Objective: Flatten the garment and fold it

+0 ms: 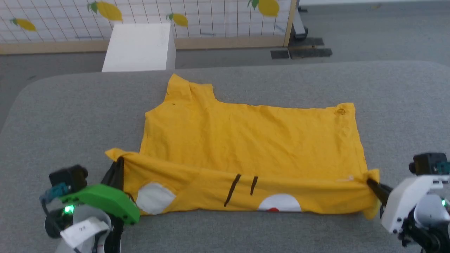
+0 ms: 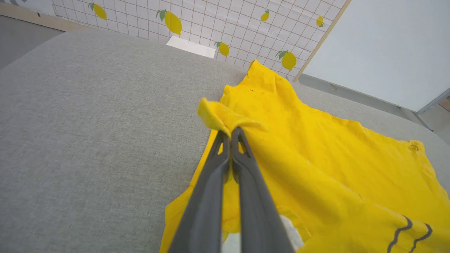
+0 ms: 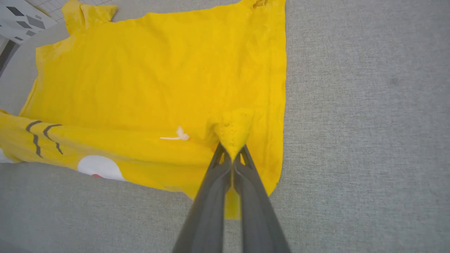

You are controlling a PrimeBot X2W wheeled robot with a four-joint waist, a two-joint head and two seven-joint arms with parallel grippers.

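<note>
The garment (image 1: 246,140) is a bright yellow T-shirt lying plain side up across the grey surface, one sleeve pointing to the far side. Its near edge is lifted and turned over, showing white patches, a red dot and two black stripes. My left gripper (image 1: 119,162) is shut on the garment's near left corner; in the left wrist view the garment (image 2: 334,165) bunches at my left gripper (image 2: 230,131). My right gripper (image 1: 371,182) is shut on the near right corner, and a tuft of the garment (image 3: 158,73) sticks out of my right gripper (image 3: 232,156).
The grey padded table (image 1: 70,116) has bare room left, right and in front of the shirt. Beyond its far edge stand a white box (image 1: 140,45) and a lemon-printed grid screen (image 1: 211,14) with a wooden frame.
</note>
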